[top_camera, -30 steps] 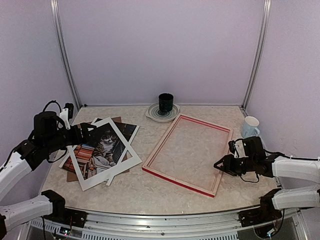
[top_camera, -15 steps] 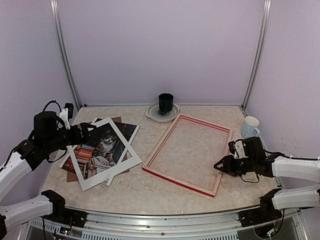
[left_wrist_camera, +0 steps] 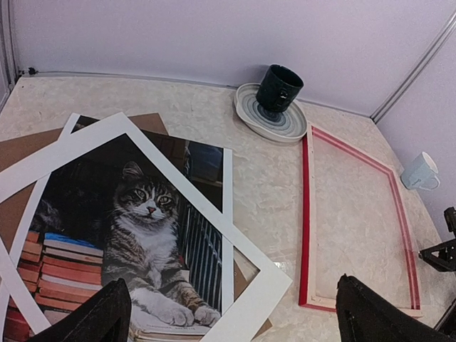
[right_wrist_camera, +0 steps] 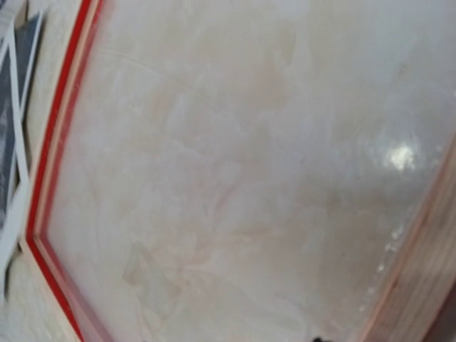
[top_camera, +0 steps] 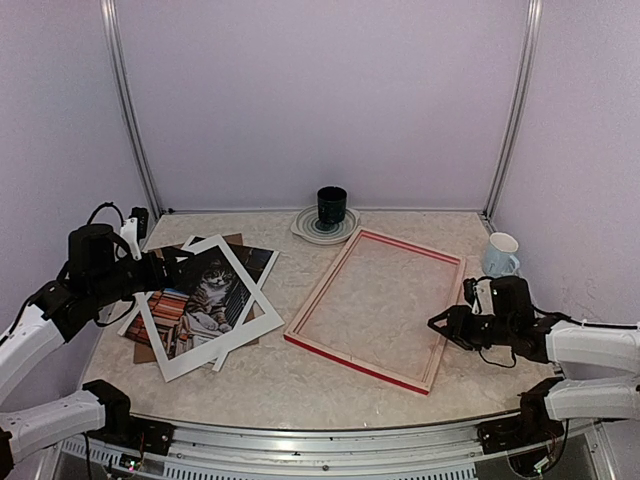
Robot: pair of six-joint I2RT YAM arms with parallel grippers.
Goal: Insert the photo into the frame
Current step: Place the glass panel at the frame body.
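The right gripper [top_camera: 438, 325] sits low at the right rail of the frame [top_camera: 322, 285], much where it was a second ago, though the wrist behind it has shifted slightly toward the near edge of the table [top_camera: 300, 395]. Its jaws stand partly open, but whether they touch the rail cannot be told from any view. The frame has not moved: it lies flat right of centre, red edges up. The photo [top_camera: 205, 290] also stays put on the left side of the table, lying on a brown backing board [top_camera: 145, 352] with a tilted white mat [top_camera: 255, 318] across it, just beside the frame's left rail but apart from it. The left gripper [top_camera: 170, 262] still hovers over the photo's far left part, jaws spread wide and gripping nothing. At the back, a dark mug [top_camera: 331, 205] stands on a plate [top_camera: 305, 230]; a white mug [top_camera: 500, 253] stands at the right.
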